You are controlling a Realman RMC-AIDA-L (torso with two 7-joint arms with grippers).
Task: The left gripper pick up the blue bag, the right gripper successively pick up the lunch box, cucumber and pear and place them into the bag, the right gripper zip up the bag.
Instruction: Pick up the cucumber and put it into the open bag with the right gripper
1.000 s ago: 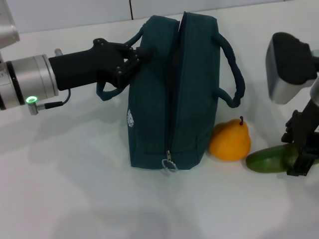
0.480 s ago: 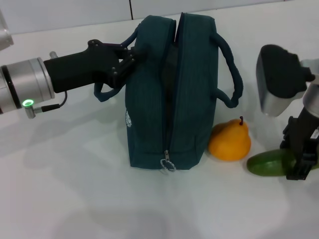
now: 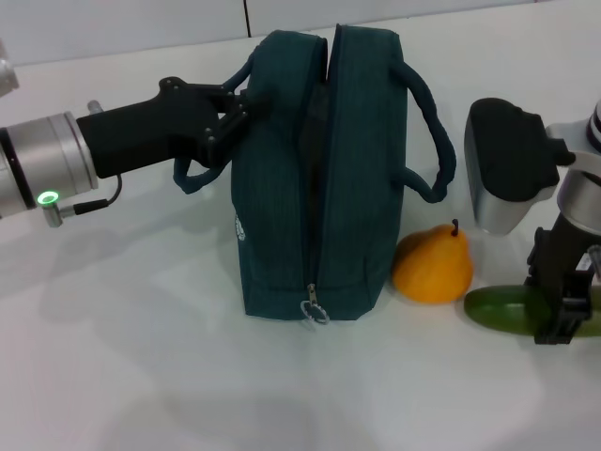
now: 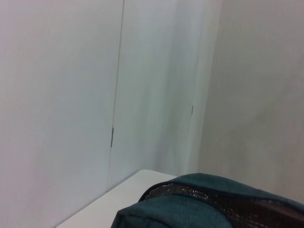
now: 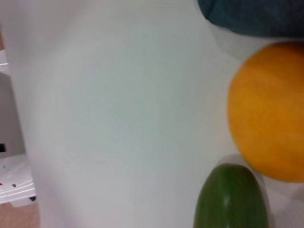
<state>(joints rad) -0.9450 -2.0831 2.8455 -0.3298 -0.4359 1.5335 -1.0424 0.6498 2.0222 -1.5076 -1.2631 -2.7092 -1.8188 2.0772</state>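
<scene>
The blue bag (image 3: pixel 282 207) stands upright mid-table, its top zipper parted; its silver lining shows in the left wrist view (image 4: pixel 213 199). My left gripper (image 3: pixel 235 117) is shut on the bag's left side wall, near the top. The yellow-orange pear (image 3: pixel 432 268) rests against the bag's right side. Beside the pear lies the green cucumber (image 3: pixel 498 308), with my right gripper (image 3: pixel 562 305) down over its right part. The right wrist view shows the pear (image 5: pixel 268 109), the cucumber's end (image 5: pixel 231 199) and a corner of the bag (image 5: pixel 251 16). The lunch box is out of view.
The zipper's metal ring pull (image 3: pixel 315 312) hangs at the bag's near lower end. The bag's right handle (image 3: pixel 434 122) loops out above the pear. The white table (image 3: pixel 141 357) spreads in front and to the left. A white wall (image 4: pixel 71 95) stands behind.
My left gripper drew the bag's left side wall slightly left and the bag's top followed. The right arm's wrist swung left and lower over the cucumber, which now lies flatter.
</scene>
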